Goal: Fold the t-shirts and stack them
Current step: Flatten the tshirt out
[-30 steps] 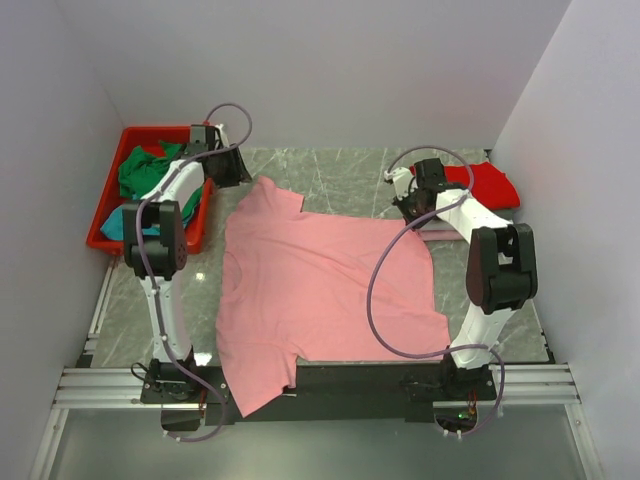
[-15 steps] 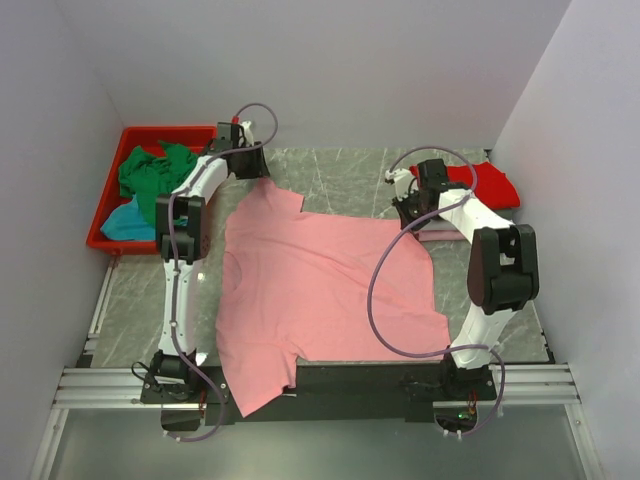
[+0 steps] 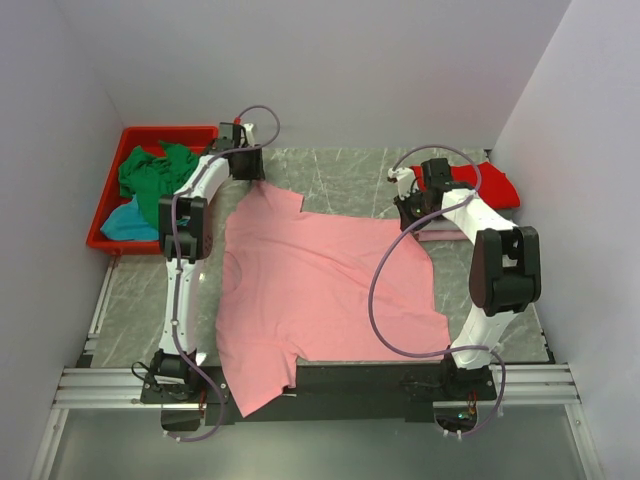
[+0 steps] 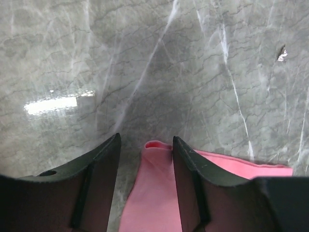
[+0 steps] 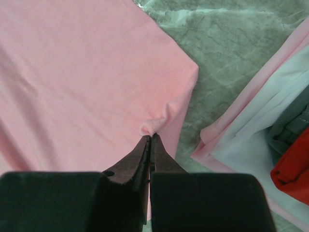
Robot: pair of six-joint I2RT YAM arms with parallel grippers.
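A salmon pink t-shirt (image 3: 320, 290) lies spread flat on the marble table, one sleeve hanging over the near edge. My left gripper (image 3: 250, 165) is open at the shirt's far left sleeve; in the left wrist view the sleeve tip (image 4: 157, 145) sits between my open fingers (image 4: 190, 164). My right gripper (image 3: 410, 212) is shut on a pinched fold (image 5: 152, 126) of the pink shirt near its far right corner. Folded shirts, red (image 3: 490, 183) on top with pale pink (image 5: 231, 125) below, lie at the far right.
A red plastic bin (image 3: 110, 210) at the far left holds a green shirt (image 3: 150, 170) and a teal shirt (image 3: 130, 220). White walls close in on three sides. A metal rail (image 3: 330, 385) runs along the near edge.
My left arm has moved slightly right and down to the pink shirt's far left sleeve. My right gripper has barely moved, still pinching the shirt.
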